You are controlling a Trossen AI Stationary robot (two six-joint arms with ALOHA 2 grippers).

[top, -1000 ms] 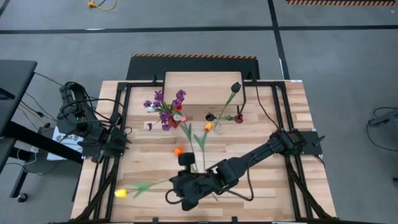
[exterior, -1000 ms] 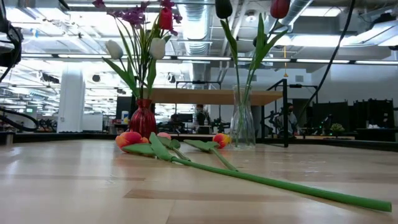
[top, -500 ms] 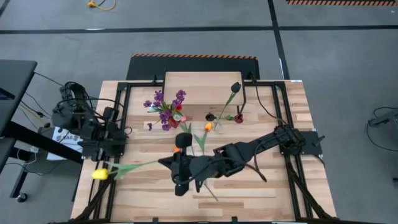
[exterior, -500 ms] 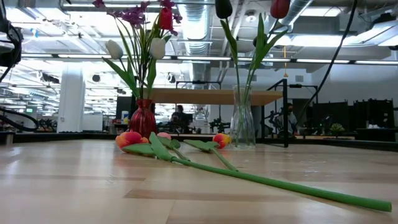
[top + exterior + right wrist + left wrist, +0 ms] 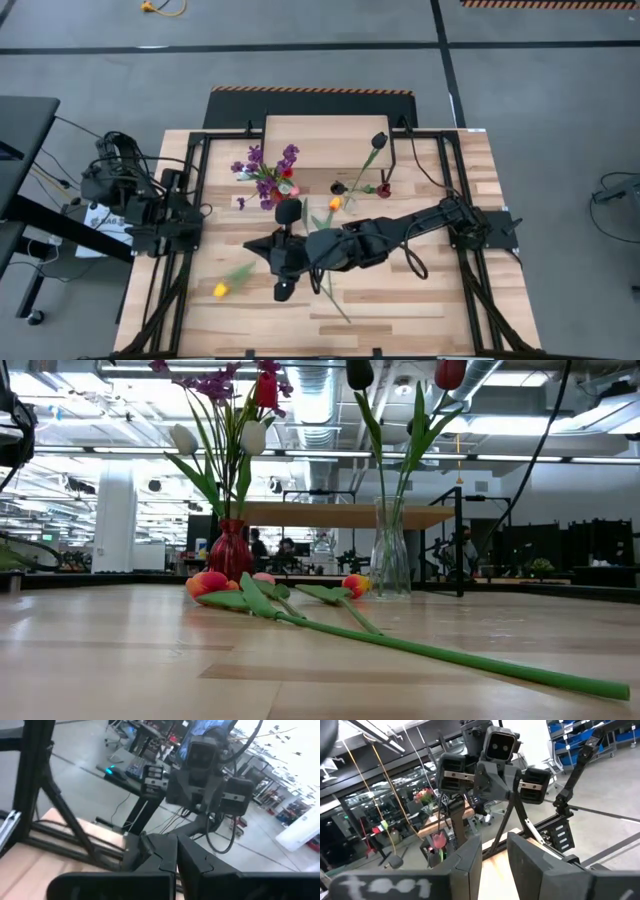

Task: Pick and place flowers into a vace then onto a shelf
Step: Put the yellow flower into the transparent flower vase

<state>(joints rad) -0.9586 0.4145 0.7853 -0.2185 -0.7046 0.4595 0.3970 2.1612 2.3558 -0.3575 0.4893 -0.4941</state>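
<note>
High view, change: yellow tulip (image 5: 220, 290) swung from the surface's (image 5: 450, 300) left edge back toward the middle, blurred mid-swing; right arm drawn further in toward the vases.
High view, meaning: carry still under way, bloom not yet in either vase, shelf (image 5: 325, 140) step still ahead.
High view, right end effector (image 5: 268, 262): left of centre, apparently shut on the tulip's stem, bloom trailing out to its left.
High view, left end effector (image 5: 187, 230): parked at the left edge, well apart from the tulip.
High view, goal: red vase (image 5: 272, 190) with purple sprigs just beyond the right end effector, in front of the shelf.
Low view: 2 vases standing, red vase and glass vase (image 5: 390, 560); loose tulips (image 5: 212, 582) lying on the surface; carried tulip and right arm out of sight.
Left wrist view: fingers (image 5: 470, 860) parted a little, nothing between them.
Right wrist view: fingers (image 5: 160, 852) pressed together; stem not discernible here.
</note>
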